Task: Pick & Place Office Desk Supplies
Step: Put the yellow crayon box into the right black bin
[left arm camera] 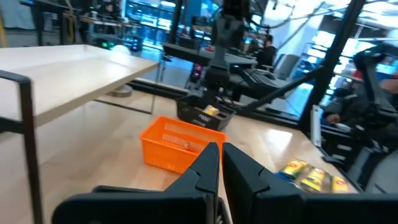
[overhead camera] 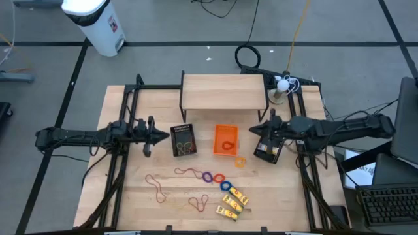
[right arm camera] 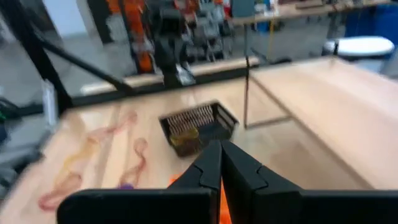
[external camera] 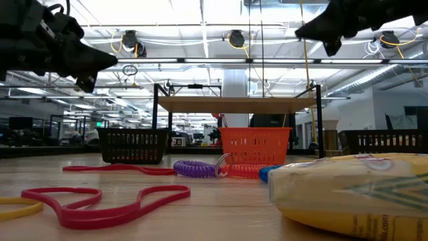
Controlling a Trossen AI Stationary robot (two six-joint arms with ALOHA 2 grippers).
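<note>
1. Office desk supplies lie loose on the front half of the wooden table point(overhead camera: 130, 196): thin red and tan rubber bands point(overhead camera: 157, 186), a short chain of purple, blue and red rings point(overhead camera: 213, 177), and yellow rectangular packets point(overhead camera: 232, 202) near the front edge.
2. One orange ring point(overhead camera: 240, 162) sits alone just in front of the orange basket point(overhead camera: 226, 140).
3. Open wood remains at both front corners and between the baskets and the bands; black rails run along both sides of the table.
4. Left gripper point(overhead camera: 163, 136) hovers beside the black mesh basket point(overhead camera: 183, 140), fingers pressed together, holding nothing.
5. Right gripper point(overhead camera: 255, 130) hovers between the orange basket and a dark tray point(overhead camera: 268, 152), fingers closed, holding nothing.
6. Both baskets are open-lattice and rectangular; the black one holds red and yellowish bands, the orange one something red and looped.
7. A low wooden shelf on thin black legs point(overhead camera: 224, 91) spans the rear of the table.
8. In the low view a packet point(external camera: 354, 191) fills the right foreground and is cut off by the edge; a red band point(external camera: 100, 201) loops in front, and coiled purple rings point(external camera: 197, 167) lie before the orange basket.
9. The dark tray's contents are hard to make out.
</note>
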